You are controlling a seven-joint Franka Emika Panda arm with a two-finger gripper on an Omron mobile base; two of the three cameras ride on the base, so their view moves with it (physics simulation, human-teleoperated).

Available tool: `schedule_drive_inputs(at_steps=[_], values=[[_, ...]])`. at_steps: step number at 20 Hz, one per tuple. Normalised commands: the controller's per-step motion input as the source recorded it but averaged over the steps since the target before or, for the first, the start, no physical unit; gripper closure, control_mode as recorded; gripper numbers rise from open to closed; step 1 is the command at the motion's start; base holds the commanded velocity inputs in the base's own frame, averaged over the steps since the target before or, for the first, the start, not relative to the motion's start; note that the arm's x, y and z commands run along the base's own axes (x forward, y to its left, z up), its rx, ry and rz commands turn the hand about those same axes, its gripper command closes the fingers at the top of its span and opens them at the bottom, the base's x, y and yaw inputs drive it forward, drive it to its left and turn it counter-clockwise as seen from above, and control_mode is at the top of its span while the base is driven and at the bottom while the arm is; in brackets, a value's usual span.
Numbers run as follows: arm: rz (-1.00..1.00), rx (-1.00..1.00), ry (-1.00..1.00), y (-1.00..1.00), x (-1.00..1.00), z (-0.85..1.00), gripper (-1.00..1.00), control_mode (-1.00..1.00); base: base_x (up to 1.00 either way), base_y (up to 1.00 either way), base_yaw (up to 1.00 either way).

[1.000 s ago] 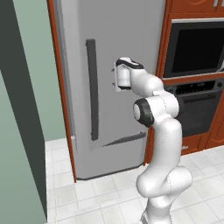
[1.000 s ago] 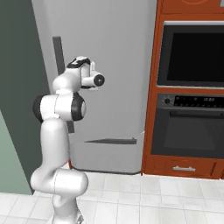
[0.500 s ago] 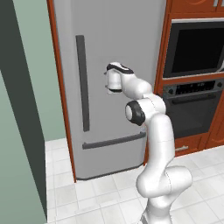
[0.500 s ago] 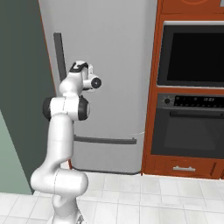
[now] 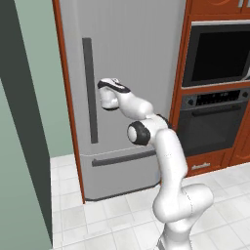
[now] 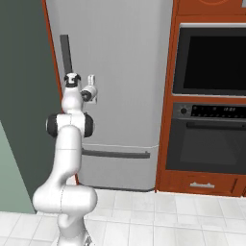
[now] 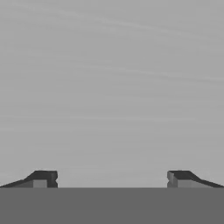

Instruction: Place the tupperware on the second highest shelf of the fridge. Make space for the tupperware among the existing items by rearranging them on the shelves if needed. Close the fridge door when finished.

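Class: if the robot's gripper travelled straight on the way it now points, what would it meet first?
Most likely the fridge door: the open gripper faces its plain silver panel, with nothing between the fingertips. The dark vertical handle lies off to one side, seemingly outside that line.

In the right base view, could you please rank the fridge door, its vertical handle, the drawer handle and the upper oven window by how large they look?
1. fridge door
2. upper oven window
3. vertical handle and drawer handle: both thin bars; the arm hides part of each, so unranked.
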Motion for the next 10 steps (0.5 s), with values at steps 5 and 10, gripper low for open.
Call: schedule_drive_inputs(at_steps=[5,10], values=[[-0.55,-0.15,0.11,0.09,0.63,0.19,-1.0,-1.0,0.0,0.0,0.0],[-0.26,-0.01,0.36,-0.13,0.73,0.87,-1.0,-1.0,0.0,0.0,0.0]])
